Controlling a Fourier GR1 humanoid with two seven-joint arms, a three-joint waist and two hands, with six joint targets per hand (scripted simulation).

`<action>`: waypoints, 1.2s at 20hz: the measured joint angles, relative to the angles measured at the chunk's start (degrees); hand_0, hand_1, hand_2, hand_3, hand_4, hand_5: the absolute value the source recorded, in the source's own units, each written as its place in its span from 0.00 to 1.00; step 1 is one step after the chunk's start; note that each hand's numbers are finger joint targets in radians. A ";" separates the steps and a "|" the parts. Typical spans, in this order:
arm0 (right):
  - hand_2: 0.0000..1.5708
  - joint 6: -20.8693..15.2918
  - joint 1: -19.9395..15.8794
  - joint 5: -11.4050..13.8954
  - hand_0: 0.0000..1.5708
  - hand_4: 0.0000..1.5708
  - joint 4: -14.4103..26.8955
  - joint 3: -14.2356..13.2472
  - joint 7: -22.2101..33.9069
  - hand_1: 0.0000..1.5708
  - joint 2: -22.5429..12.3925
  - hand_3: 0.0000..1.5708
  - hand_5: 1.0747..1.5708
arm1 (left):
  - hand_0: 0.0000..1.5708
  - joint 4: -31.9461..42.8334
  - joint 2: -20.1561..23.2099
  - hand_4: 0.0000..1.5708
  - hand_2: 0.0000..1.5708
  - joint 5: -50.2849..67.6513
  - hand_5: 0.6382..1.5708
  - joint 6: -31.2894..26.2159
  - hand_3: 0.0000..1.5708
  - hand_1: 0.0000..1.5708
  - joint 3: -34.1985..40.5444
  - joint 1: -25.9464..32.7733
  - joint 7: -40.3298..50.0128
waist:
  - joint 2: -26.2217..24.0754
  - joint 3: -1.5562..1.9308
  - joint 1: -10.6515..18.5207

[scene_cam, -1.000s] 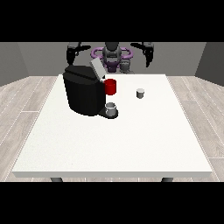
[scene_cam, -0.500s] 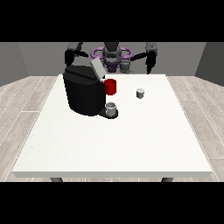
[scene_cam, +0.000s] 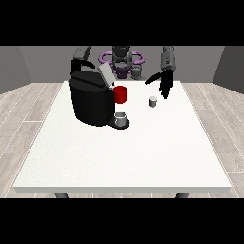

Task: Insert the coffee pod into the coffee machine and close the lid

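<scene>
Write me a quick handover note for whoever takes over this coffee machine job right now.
The hand at the view's right is open, fingers pointing down, hanging just beside the coffee pod and holding nothing.
The hand at the view's left is hidden behind the coffee machine; its state cannot be told.
The pod stands on the table, right of the machine; the lid is up.
Done: nothing. Left: grasp the pod, insert it, close the lid.

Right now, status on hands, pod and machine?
Hand at view's right open, above and just beside the coffee pod. Other hand hidden behind coffee machine. Pod on table, lid up. Path unobstructed.
</scene>
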 measured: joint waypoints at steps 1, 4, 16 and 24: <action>0.00 -0.48 -0.47 0.34 0.00 0.27 0.31 -0.02 0.13 0.00 0.15 0.00 1.00 | 0.00 1.15 0.56 0.00 0.00 -1.06 1.00 0.04 0.00 0.00 -0.13 -0.85 0.43 | 0.40 0.01 -0.13; 0.00 -0.62 -1.30 0.83 0.00 0.31 0.47 0.20 0.50 0.00 0.07 0.00 1.00 | 0.00 5.84 2.17 0.00 0.00 -3.66 1.00 0.60 0.00 0.00 0.30 -3.60 -0.62 | 2.18 0.00 -1.14; 0.00 -2.57 -5.98 2.06 0.00 0.23 4.29 -1.42 1.22 0.00 -0.08 0.00 1.00 | 0.00 22.18 5.88 0.00 0.00 -10.35 1.00 -2.42 0.00 0.00 0.07 -13.05 -2.55 | 6.42 0.05 -1.63; 0.00 -3.31 -7.81 3.14 0.00 0.24 7.16 -1.62 -1.58 0.00 0.35 0.00 1.00 | 0.00 27.11 6.86 0.00 0.20 -13.21 1.00 -2.88 0.00 0.00 0.47 -16.65 -4.58 | 8.04 0.75 -1.65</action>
